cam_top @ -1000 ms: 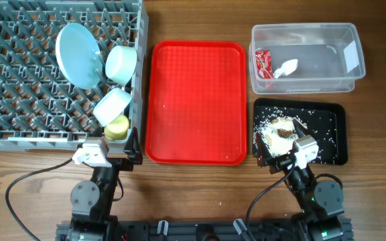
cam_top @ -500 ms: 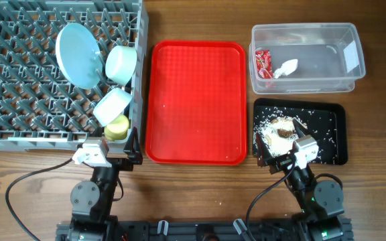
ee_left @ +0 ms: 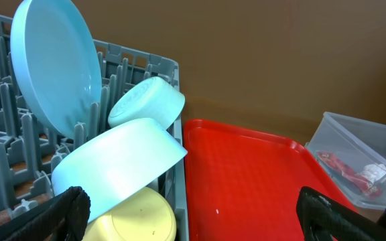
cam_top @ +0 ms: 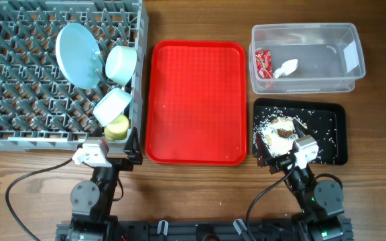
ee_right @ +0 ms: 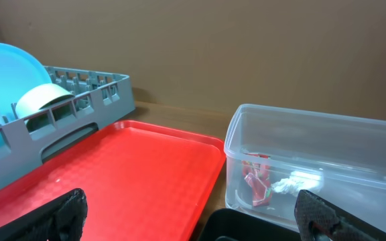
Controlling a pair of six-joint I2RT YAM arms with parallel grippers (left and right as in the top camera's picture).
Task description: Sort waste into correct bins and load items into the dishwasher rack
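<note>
The grey rack [cam_top: 19, 137] sat at the table's [cam_top: 374, 201] far left. The pale blue plate [cam_top: 78, 55] stood on edge among its pegs, leaning. Two pale blue bowls [cam_top: 121, 63] [cam_top: 112, 106] lay tipped on their sides along the rack's right wall. The yellow cup [cam_top: 118, 126] was tucked under the nearer bowl in the near right corner.

The left hand [cam_top: 109, 152] hung open and empty at the rack's near edge, with the cup just ahead of it.

The clear tub [cam_top: 313, 87] lay at the far right, long axis left to right. In its left end was the red wrapper [cam_top: 263, 63], lengthwise front to back, with the white napkin [cam_top: 287, 67] just to its right.

The black tray [cam_top: 334, 134] lay just in front of the tub, also long left to right. Whitish-brown scraps [cam_top: 279, 130] were heaped at its left end, with crumbs scattered rightward.

The right hand [cam_top: 283, 157] was open and empty at that tray's near left corner, the scraps just ahead of it.

The red tray [cam_top: 196, 100] lay between rack and bins, long front to back.
</note>
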